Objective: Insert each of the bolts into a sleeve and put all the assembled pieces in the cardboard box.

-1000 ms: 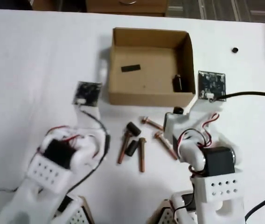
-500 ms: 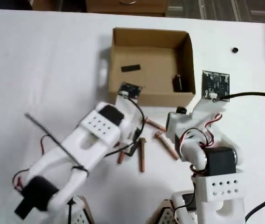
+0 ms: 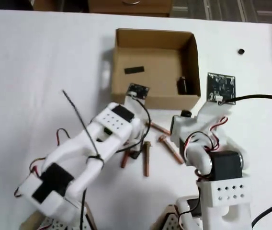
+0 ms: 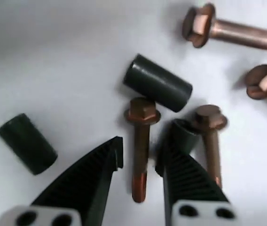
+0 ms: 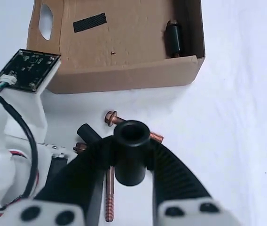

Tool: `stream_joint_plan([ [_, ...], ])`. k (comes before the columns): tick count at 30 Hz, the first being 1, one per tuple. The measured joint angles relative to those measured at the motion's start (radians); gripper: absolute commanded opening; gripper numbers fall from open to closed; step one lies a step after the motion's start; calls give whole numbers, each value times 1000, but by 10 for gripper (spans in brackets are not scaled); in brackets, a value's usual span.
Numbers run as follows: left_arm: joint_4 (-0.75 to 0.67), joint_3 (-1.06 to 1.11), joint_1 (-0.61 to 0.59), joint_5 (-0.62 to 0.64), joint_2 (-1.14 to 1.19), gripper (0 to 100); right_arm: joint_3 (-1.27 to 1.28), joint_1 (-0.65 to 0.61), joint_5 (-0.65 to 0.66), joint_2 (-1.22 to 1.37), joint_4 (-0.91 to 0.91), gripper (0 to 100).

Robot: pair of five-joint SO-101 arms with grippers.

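Straddling one bolt with the left gripper (image 4: 140, 153), clamping a sleeve in the right gripper (image 5: 131, 148).

Has the left gripper low over the white counter (image 3: 40, 62), narrowly open, one finger on each side of a copper bolt (image 4: 140, 134) lying flat, with a small gap on both sides. Finds three more bolts (image 4: 209, 136) scattered nearby and three loose black sleeves (image 4: 158, 83) on their sides: one at the bolt's head, one just beside a finger, one well off to the side. Holds a black sleeve (image 5: 131, 167) upright in the right gripper, closed on it, just in front of the cardboard box (image 3: 153, 101). Has one black cylindrical piece (image 3: 182, 85) inside the box by its right-hand wall in the high view.
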Motion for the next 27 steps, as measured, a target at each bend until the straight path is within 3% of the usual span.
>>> stream_joint_plan([
  [11,-41,-6,3,0,87,151,0,0,0,0,0,20],
  [16,-61,-14,-12,2,124,15,0,0,0,0,0,20],
  [27,-75,-21,-8,3,123,20,0,0,0,0,0,20],
])
